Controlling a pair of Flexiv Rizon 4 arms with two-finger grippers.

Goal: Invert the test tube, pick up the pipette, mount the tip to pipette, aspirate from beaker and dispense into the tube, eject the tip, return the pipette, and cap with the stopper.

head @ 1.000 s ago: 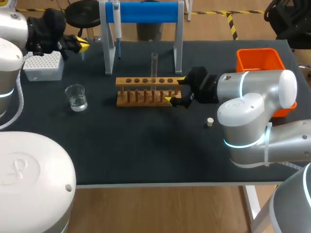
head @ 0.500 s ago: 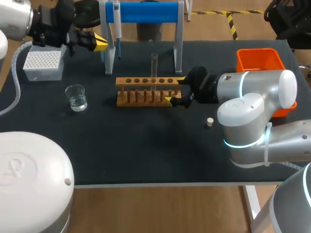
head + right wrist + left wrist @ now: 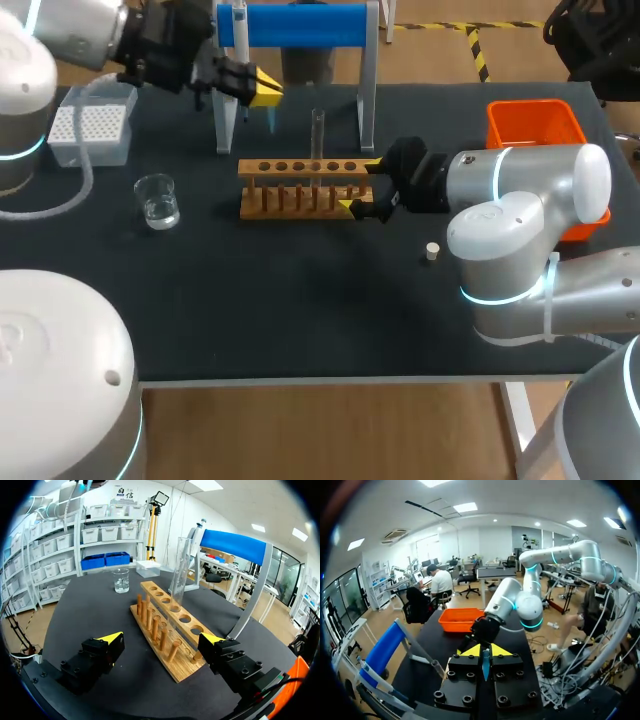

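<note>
A clear test tube (image 3: 318,133) stands upright in the wooden rack (image 3: 300,190). The pipette (image 3: 240,45) hangs on the blue-barred stand (image 3: 300,25). My left gripper (image 3: 256,93) hovers in front of the stand's left post, beside the pipette, shut on a small blue pipette tip (image 3: 485,664). My right gripper (image 3: 362,186) is open around the rack's right end; the rack (image 3: 165,630) and the test tube (image 3: 179,572) show between its spread fingers. A glass beaker (image 3: 157,200) with liquid stands left of the rack. The white stopper (image 3: 432,251) lies on the mat near my right arm.
A white tip box (image 3: 90,132) sits at the far left. An orange bin (image 3: 535,122) stands at the right edge, behind my right arm. The stand's posts flank the back of the rack.
My left arm has swung to the right, from above the tip box to the stand's left post, carrying the blue tip. The right arm has stayed put.
</note>
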